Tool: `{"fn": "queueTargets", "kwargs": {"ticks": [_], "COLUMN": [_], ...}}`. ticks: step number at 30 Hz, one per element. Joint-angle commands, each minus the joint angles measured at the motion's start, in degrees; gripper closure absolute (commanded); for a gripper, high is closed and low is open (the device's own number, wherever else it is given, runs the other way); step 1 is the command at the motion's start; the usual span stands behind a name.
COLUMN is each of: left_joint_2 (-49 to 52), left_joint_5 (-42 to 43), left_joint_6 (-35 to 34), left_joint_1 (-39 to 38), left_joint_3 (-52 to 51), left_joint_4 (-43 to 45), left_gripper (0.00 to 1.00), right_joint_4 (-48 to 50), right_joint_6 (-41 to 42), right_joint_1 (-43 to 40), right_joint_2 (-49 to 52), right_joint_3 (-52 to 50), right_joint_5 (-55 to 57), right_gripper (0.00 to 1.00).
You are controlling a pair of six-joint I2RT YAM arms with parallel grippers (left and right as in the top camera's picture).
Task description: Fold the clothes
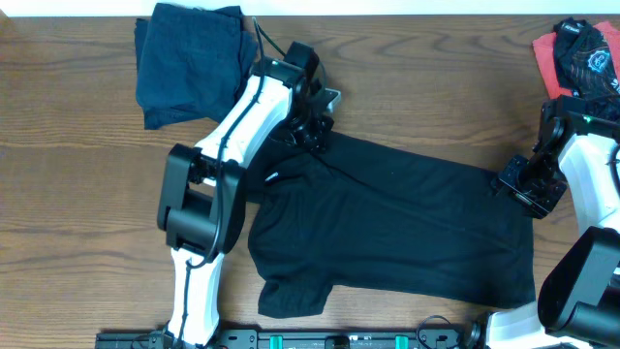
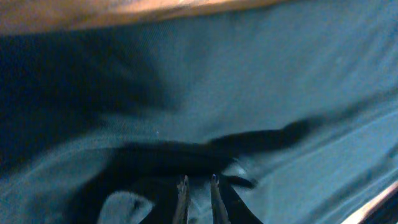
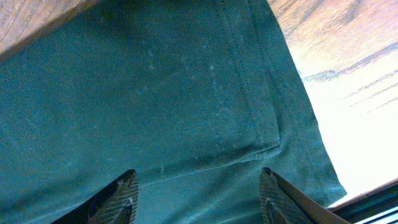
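On the far left of the table I see a dark navy shirt lying bundled in a rough fold. I take it to be set there so the middle is free for the piece in hand.

Next comes my left gripper, reaching to the far left part of the black T-shirt, about where the collar and shoulder lie. From the left wrist view its fingertips stand nearly together above the cloth, so I judge it not yet pinched on the shirt.

The black T-shirt itself lies spread flat across the middle, one sleeve pointing to the near side and the hem to the right. That layout suits a fold made by lifting both ends at once.

My right gripper sits at the far right corner of the hem. Its jaws stand wide, one to each side above the stitched edge, and hold nothing. I judge it placed there to take that corner.

At the far right edge lies a red and black garment, apart from the work.
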Motion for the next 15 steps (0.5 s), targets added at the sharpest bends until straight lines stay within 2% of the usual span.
{"fn": "queueTargets", "kwargs": {"ticks": [1,9,15], "left_joint_2": [1.75,4.26,6.29], "left_joint_5": [-0.42,-0.48,-0.55], "left_joint_6": [-0.96,-2.25,-2.27], "left_joint_1": [0.17,0.31,0.31], "left_joint_3": [-0.31,-0.57,-0.61], "left_joint_4": [-0.17,-0.48,-2.43], "left_gripper": [0.85,0.85,0.85], "right_joint_4": [-0.22,1.66,6.21], "right_joint_6": [-0.61,-0.61,-0.07], "right_joint_1": [0.72,2.38,3.17], "right_joint_2": [-0.22,-0.22,-0.22], "right_joint_3": [-0.42,-2.73,-8.11], "right_joint_5": [-0.17,-0.22,-1.49], "right_gripper": [0.43,0.46,0.47]}}
